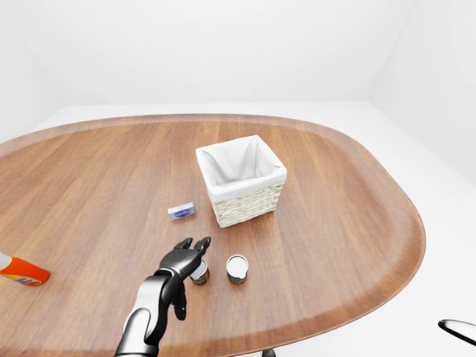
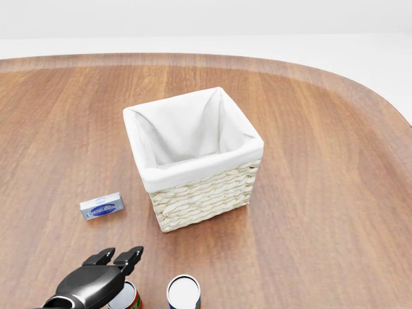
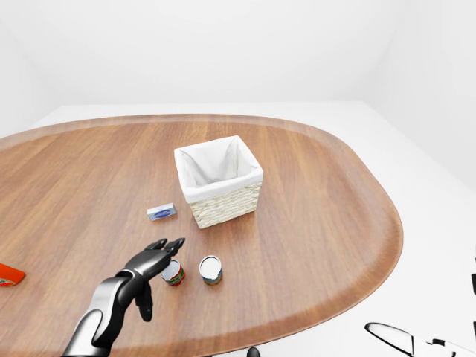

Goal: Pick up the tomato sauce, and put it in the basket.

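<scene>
The left hand (image 1: 184,260) hung with fingers spread over the red-labelled tomato sauce (image 3: 174,274), which stood nearer the robot than the basket (image 1: 242,178), so a careless close might have toppled the blue-labelled can (image 1: 236,268) just beside it.

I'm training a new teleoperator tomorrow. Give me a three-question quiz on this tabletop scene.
1. True or false: the left hand hangs with open fingers over the red-labelled can.
2. What lies inside the basket? A) a can B) only its white lining C) the small blue box
3. Fill in: in the left-eye view, the blue-labelled can stands to the ___ of the red-labelled can.

Key: 1 true; 2 B; 3 right.
</scene>
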### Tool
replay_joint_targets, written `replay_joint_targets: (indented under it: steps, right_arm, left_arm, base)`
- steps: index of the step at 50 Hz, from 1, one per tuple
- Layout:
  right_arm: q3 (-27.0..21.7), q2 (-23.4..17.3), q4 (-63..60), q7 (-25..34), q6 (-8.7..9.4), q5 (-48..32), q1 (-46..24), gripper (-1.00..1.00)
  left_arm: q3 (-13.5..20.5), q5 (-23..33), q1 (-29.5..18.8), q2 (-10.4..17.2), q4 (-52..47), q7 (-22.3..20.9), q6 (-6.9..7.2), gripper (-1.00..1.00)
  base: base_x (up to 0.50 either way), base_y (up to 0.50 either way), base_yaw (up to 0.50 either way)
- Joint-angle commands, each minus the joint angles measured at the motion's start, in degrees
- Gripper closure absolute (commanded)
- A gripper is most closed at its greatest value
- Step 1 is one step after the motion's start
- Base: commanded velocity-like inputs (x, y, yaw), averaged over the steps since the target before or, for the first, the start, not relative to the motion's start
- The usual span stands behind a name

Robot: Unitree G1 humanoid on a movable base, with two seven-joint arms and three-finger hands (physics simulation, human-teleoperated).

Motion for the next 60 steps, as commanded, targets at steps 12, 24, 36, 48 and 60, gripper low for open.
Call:
replay_joint_targets:
  steps: [12,24,36,48,60]
  right_arm:
    - [0.2,0.6,0.0,0.6,0.00,-0.2,-1.1,-1.00]
    - [0.2,0.9,0.0,0.9,0.00,-0.3,-1.5,-1.00]
    - [1.0,1.0,0.0,0.6,0.00,-1.1,-0.7,-1.00]
    - [1.0,0.5,0.0,0.1,0.00,-1.1,-0.4,-1.00]
    - [0.4,-0.1,0.0,-0.3,0.00,-0.5,-0.1,-1.00]
  left_arm:
    - [-1.3,1.2,-3.1,-0.4,6.4,4.4,0.00,-1.00]
    - [-1.6,1.3,-5.0,0.1,10.7,6.4,0.00,-1.00]
    - [-1.6,1.0,-7.1,0.2,13.9,8.6,0.00,-1.00]
    - [-2.7,1.4,-11.4,0.1,23.4,14.8,0.00,-1.00]
    - [-3.8,2.0,-12.3,0.1,27.0,16.7,0.00,-1.00]
  base:
    - [0.00,0.00,0.00]
    - [0.00,0.00,0.00]
    - [0.00,0.00,0.00]
    - [0.00,0.00,0.00]
    - [0.00,0.00,0.00]
